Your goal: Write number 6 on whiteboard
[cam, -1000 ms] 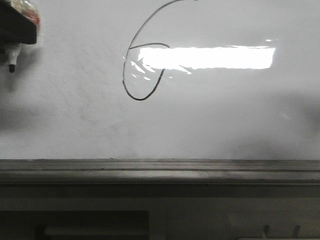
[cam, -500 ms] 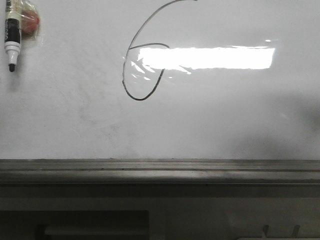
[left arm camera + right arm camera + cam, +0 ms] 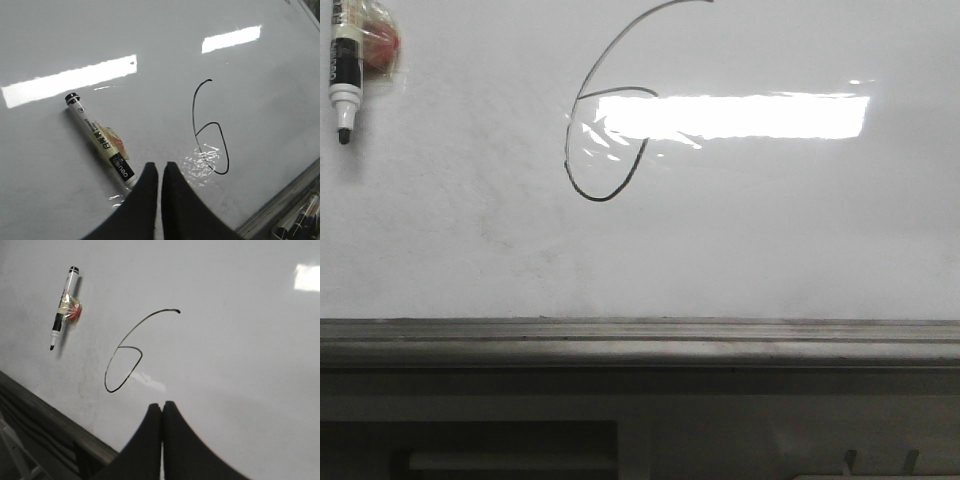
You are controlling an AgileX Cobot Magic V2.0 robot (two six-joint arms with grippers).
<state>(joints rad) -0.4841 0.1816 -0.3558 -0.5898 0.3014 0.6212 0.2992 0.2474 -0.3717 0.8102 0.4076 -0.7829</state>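
The number 6 (image 3: 605,130) stands drawn on the whiteboard (image 3: 770,230), above its grey ledge (image 3: 640,340), tail curving toward the board's upper edge. A marker (image 3: 344,75) clings to the board near its upper left corner, well apart from the digit. The left gripper (image 3: 159,170) and right gripper (image 3: 162,407) each hover with fingers pressed together, holding nothing.

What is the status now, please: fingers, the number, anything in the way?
Left gripper and right gripper: fingers shut, empty. Number 6 drawn on whiteboard. Marker stuck on board, clear of it.
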